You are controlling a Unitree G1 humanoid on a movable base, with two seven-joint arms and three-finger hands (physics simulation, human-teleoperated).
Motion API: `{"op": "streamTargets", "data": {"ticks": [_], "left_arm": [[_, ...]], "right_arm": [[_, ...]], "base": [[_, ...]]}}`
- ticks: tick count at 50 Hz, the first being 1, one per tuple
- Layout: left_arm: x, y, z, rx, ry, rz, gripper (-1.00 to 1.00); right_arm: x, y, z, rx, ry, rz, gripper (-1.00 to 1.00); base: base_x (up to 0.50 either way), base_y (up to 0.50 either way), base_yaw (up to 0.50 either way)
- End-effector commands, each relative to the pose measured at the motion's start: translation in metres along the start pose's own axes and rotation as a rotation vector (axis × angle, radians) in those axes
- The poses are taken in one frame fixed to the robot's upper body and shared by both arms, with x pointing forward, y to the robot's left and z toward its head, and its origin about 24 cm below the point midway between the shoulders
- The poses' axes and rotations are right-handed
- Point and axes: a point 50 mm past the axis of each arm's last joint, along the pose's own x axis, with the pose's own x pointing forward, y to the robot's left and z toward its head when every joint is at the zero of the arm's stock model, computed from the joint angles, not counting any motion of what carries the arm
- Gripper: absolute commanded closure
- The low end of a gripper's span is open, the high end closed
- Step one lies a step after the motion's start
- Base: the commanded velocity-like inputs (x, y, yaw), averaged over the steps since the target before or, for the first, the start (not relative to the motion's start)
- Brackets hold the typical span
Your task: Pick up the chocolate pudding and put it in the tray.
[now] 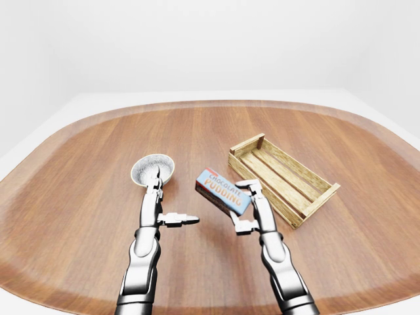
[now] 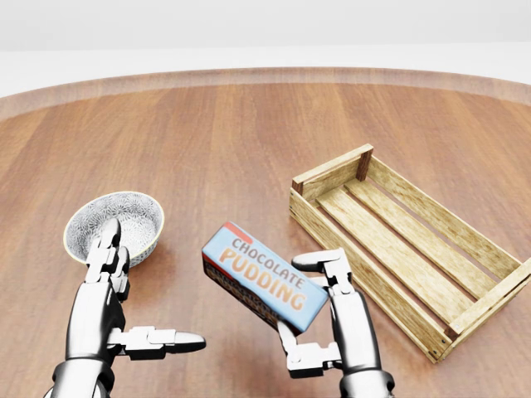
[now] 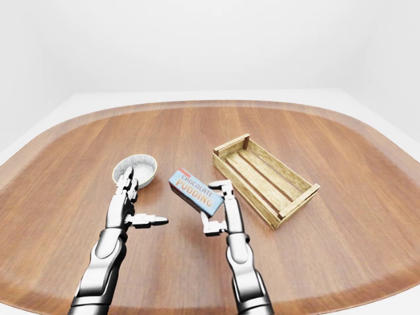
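One right hand (image 2: pixel 319 311) grips chocolate pudding (image 2: pixel 264 277) beside tray (image 2: pixel 332 177).

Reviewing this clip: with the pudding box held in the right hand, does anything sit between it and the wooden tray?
Nothing visible does. The right hand holds the chocolate pudding just left of the tray in the head view, with only bare table between them. The bowl lies on the opposite side.
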Motion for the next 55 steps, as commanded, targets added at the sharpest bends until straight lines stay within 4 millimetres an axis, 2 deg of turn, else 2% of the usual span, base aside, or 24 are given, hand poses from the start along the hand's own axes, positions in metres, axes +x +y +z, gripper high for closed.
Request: {"op": "streamTargets", "data": {"ticks": [1,15,16,17,18,32,47,55], "left_arm": [[0.000,-0.004,-0.005,0.014,0.030,-0.031,-1.00],[0.002,-0.004,-0.007,0.011,0.037,-0.030,-1.00],[0.002,-0.004,-0.007,0.011,0.037,-0.030,-1.00],[0.002,-0.004,-0.007,0.011,0.037,-0.030,-1.00],[0.002,-0.004,-0.007,0.011,0.037,-0.030,-1.00],[0.001,-0.004,-0.006,0.014,0.035,-0.034,-1.00],[0.001,-0.005,-0.006,0.016,0.035,-0.038,-1.00],[0.000,-0.005,-0.007,0.016,0.034,-0.038,-1.00]], "right_arm": [[-0.001,-0.006,0.020,0.019,-0.087,-0.014,1.00],[0.003,-0.011,0.034,0.018,-0.148,-0.021,1.00],[0.004,-0.009,0.021,0.011,-0.090,-0.022,1.00],[0.005,-0.009,0.020,0.010,-0.087,-0.022,1.00],[0.005,-0.011,0.031,0.014,-0.135,-0.022,1.00],[0.031,-0.016,0.054,-0.006,-0.214,-0.033,1.00],[0.057,-0.020,0.097,-0.029,-0.356,-0.042,1.00],[0.081,-0.023,0.103,-0.050,-0.338,-0.062,1.00]], "base": [[0.00,0.00,0.00],[0.00,0.00,0.00],[0.00,0.00,0.00],[0.00,0.00,0.00],[0.00,0.00,0.00],[0.00,0.00,0.00],[0.00,0.00,0.00],[0.00,0.00,0.00]]}}
